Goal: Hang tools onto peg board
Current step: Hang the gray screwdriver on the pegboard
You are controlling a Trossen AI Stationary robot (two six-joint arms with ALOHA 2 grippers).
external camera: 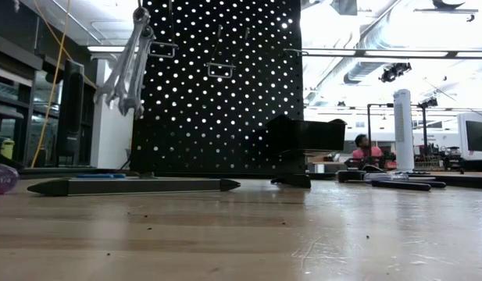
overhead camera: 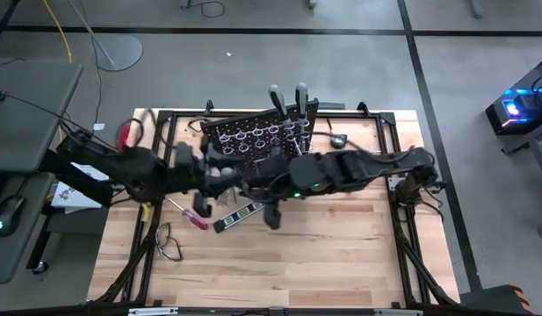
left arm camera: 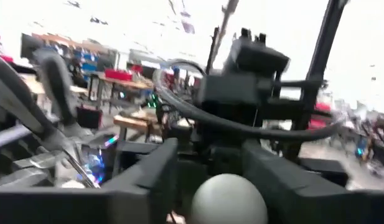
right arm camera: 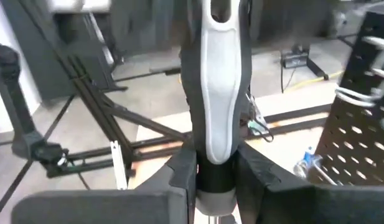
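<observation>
Right gripper (right arm camera: 213, 171) jaws clamped on grey-handled screwdriver (right arm camera: 218, 93) beside peg board (right arm camera: 360, 149)

Robotics lab: wooden table (overhead camera: 341, 246) on black frame; benches, monitor (external camera: 476, 136) behind; exposed ceiling ducts (external camera: 365, 39); concrete floor (overhead camera: 279, 70).

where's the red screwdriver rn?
High view: the red screwdriver lies flat on the table, left of centre, in front of the peg board and just under the left arm.
</observation>
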